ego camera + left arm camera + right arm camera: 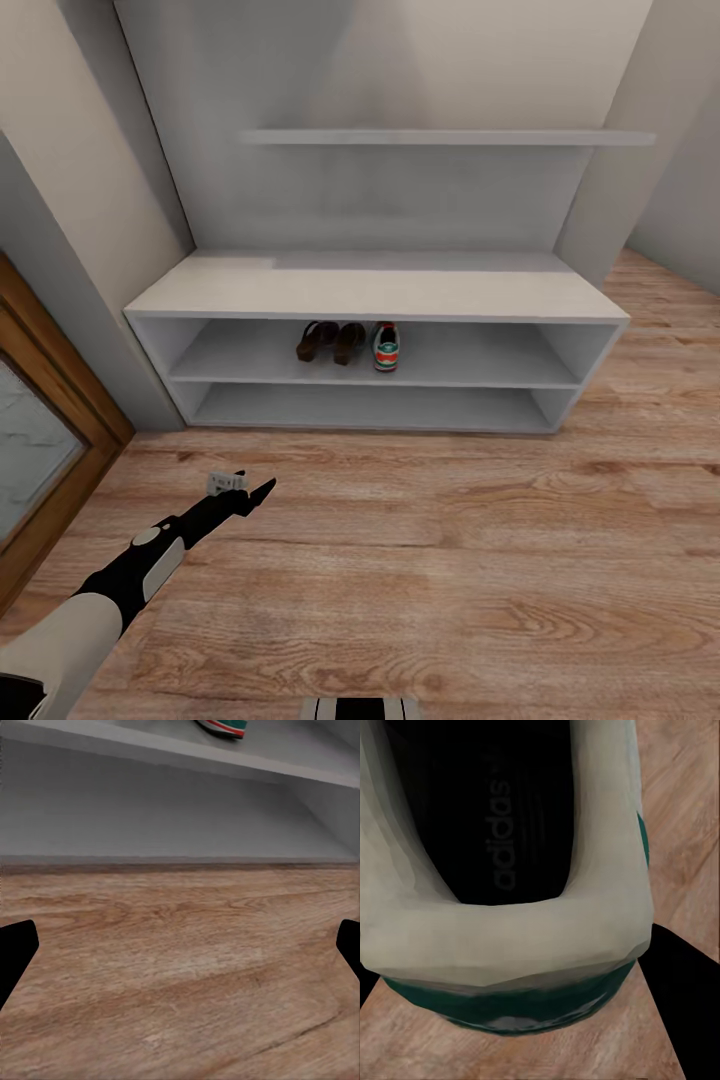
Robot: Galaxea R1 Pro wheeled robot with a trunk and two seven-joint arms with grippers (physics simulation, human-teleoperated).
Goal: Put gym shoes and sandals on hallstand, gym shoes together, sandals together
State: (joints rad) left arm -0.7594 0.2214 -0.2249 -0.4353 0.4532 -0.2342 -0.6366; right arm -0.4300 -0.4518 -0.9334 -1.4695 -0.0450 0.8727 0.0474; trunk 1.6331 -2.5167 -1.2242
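Left gripper (245,488): seen in the head view at the end of a black and white arm, low over the floor (450,560), in front of the left half of the hallstand (380,295). Jaws spread wide in the left wrist view, dark fingers (16,949) at opposite edges, nothing between them but wood planks.

Right gripper: black finger (675,982) in the right wrist view, just beside the heel of a shoe (510,937). The shoe sits very close to the camera, white collar, dark insole with "adidas" lettering, green heel patch, floor planks beyond. Whether the gripper is pinching the shoe or only next to it, cannot tell.

Second shoe (386,346): on the upper shelf tier of the hallstand, near the middle, heel outward, white with green and red-orange accents. Its sole edge also shows in the left wrist view, resting on that shelf.

Sandals (330,341): two, brown, side by side on the same tier, just left of the shoe there and close to it.

Hallstand: pale grey bench, two open tiers, lower tier bare, tall back panel with a floating shelf (445,137) above. Stands against the wall.

Door frame (60,400): brown wood, at the left wall.
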